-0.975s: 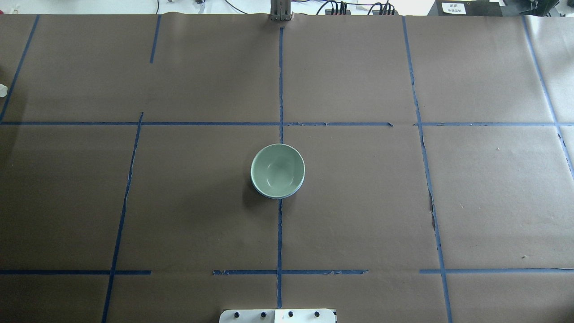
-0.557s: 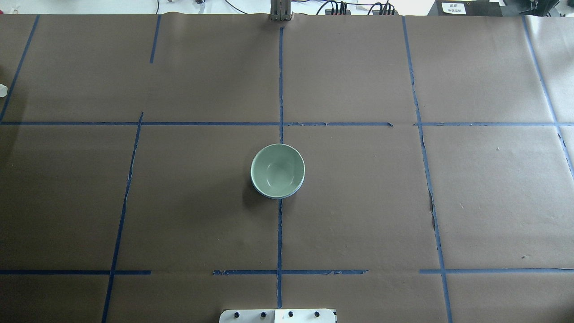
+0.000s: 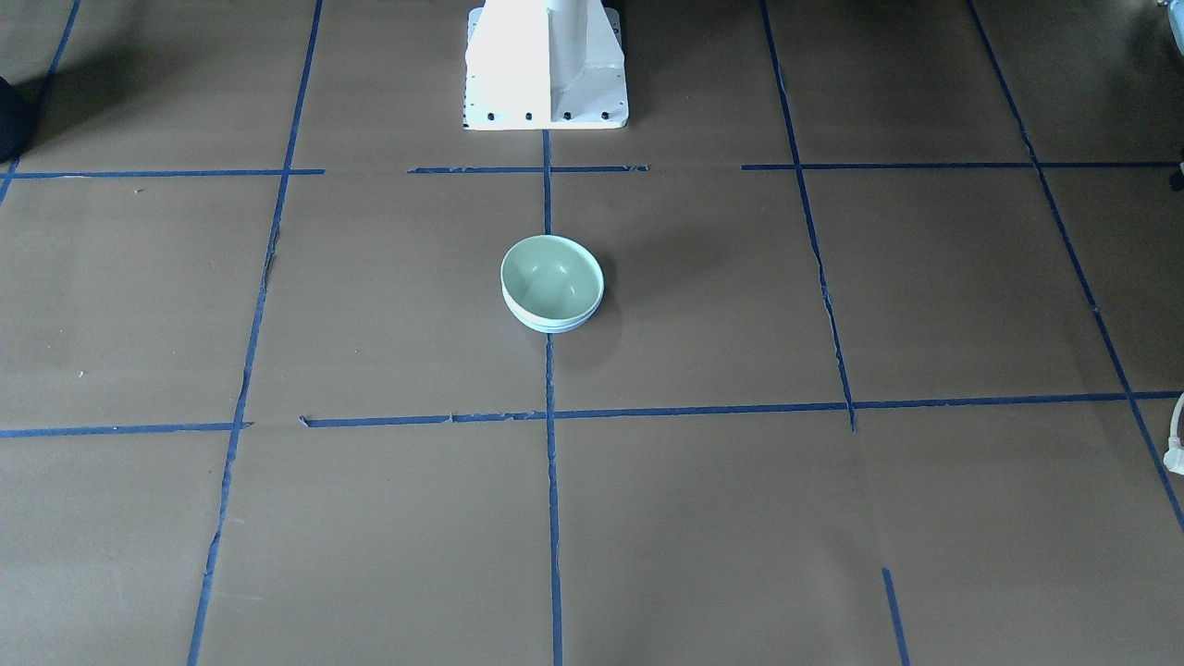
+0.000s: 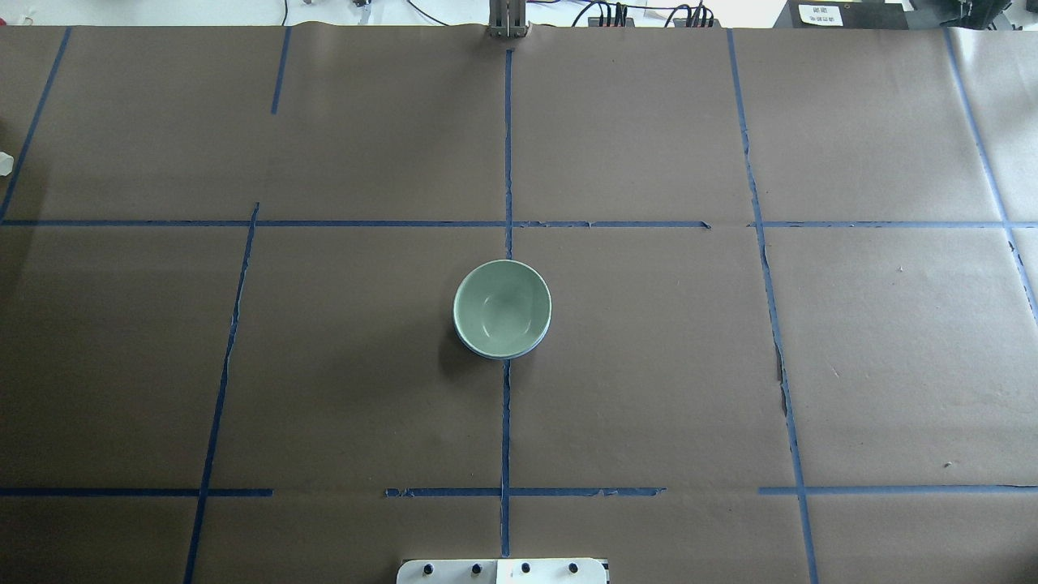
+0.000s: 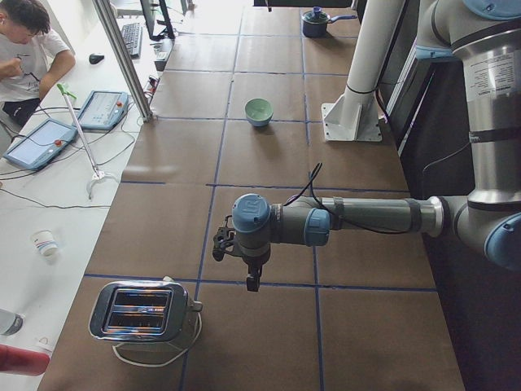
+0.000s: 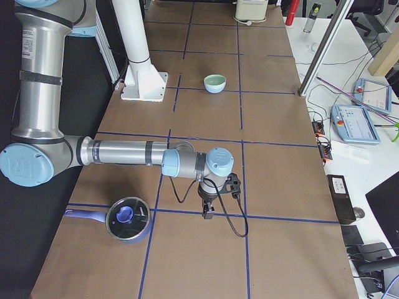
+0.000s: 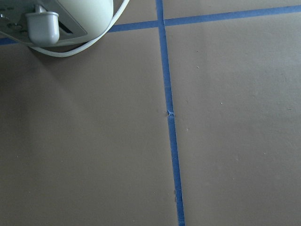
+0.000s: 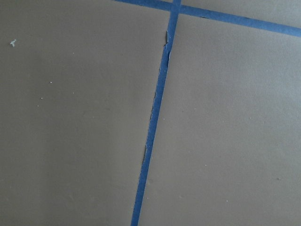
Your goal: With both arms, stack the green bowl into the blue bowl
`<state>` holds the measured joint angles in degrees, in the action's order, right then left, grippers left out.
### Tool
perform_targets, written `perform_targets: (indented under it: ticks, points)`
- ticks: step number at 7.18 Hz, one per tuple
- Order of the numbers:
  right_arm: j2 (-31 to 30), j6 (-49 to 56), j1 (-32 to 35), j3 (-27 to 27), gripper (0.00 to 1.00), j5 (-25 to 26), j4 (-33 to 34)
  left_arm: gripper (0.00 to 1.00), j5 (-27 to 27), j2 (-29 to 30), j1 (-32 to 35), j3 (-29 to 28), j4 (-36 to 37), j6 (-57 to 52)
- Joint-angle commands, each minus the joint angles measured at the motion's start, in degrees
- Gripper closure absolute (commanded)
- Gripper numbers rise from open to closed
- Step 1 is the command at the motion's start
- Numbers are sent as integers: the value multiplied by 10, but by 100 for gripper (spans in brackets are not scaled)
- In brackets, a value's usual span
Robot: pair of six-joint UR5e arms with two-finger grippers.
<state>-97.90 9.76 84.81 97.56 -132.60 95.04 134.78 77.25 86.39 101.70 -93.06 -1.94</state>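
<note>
Right at the middle of the overhead frame, the green bowl (image 4: 502,307) sits upright inside the blue bowl (image 4: 466,345), which shows only as a thin pale rim around its lower edge. From the front, a band of the blue bowl's lighter outside (image 3: 551,325) shows under the green rim (image 3: 552,273). The pair rests on the brown paper-covered counter (image 4: 665,373), straddling the vertical strip of blue tape (image 4: 505,422), with the white pedestal (image 3: 546,65) at the top centre of the front frame. Nothing touches the bowls. The left arm (image 5: 370,218) reaches across the lower half of the left side frame, well apart from the bowls (image 5: 259,111) near the top, its wrist hanging over the counter near a chrome toaster (image 5: 142,314) in the lower left corner. The right arm (image 6: 121,151) stretches across the middle of the right side frame, far from the bowls (image 6: 214,82), its wrist near a blue lidded pot (image 6: 126,219). Whether either arm's jaws are apart or closed cannot be told from these side views, and nothing is seen in them. The left wrist frame shows the toaster's corner (image 7: 61,19) with its white cord at upper left.
</note>
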Motion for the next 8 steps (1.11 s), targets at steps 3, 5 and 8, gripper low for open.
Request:
perform_targets:
  ticks: [3,5,8]
  points:
    - [1,1,0,2,0,-4,0,0,0,-3,-1,7,-1,0]
    - [6,0,-1,4,0,-4,-1,0,0,-4,-1,7,-1,-1]
    - [8,0,-1,10,0,-6,-1,0,0,-5,-1,3,-1,-1]
